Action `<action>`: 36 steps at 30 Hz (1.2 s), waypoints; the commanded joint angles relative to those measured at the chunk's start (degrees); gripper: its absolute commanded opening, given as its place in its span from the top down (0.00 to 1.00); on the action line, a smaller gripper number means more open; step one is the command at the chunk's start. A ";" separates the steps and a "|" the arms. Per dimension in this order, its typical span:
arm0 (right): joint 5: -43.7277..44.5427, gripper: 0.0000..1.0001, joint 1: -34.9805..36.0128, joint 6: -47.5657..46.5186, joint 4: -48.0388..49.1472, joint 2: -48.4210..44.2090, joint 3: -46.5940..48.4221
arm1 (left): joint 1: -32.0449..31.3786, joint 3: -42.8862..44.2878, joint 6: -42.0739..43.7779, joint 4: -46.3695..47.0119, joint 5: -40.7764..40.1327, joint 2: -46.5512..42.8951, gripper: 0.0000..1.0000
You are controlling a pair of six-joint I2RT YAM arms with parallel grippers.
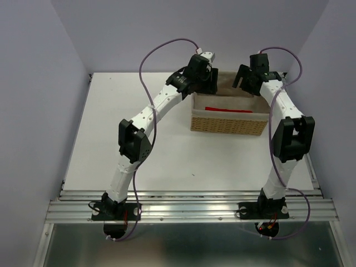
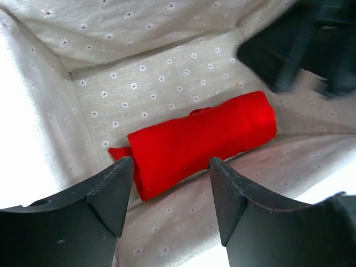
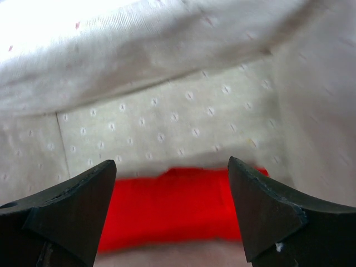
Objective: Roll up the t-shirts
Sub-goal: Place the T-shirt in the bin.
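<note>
The red t-shirt (image 2: 203,139) lies rolled into a bundle on the floor of the wicker basket (image 1: 229,125). From above only a red strip of the t-shirt (image 1: 228,110) shows inside it; the right wrist view shows the t-shirt (image 3: 169,208) between the fingers' tips but below them. My left gripper (image 2: 169,189) hovers above the basket's left end, open, nothing between its fingers. My right gripper (image 3: 172,208) hangs over the basket's right end, open and empty. In the top view, the left gripper (image 1: 208,82) and right gripper (image 1: 243,78) stand over the basket's far rim.
The basket has a cream lining with small flowers (image 2: 139,83) and stands at the back right of the white table (image 1: 122,128). The right arm's black gripper body (image 2: 311,44) shows blurred in the left wrist view. Grey walls close in both sides.
</note>
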 commanded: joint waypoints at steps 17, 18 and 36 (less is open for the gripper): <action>3.85 0.12 5.60 -3.17 1.83 17.40 7.27 | 6.28 -40.21 -5.76 5.61 -5.14 -31.28 0.41; 3.77 0.12 5.60 -3.26 2.01 17.22 6.56 | 6.19 -41.81 -5.84 5.87 -4.79 -32.25 0.43; 3.77 0.15 6.13 -2.55 7.98 8.70 -9.08 | -9.27 -65.38 -4.17 25.90 1.46 -37.99 0.59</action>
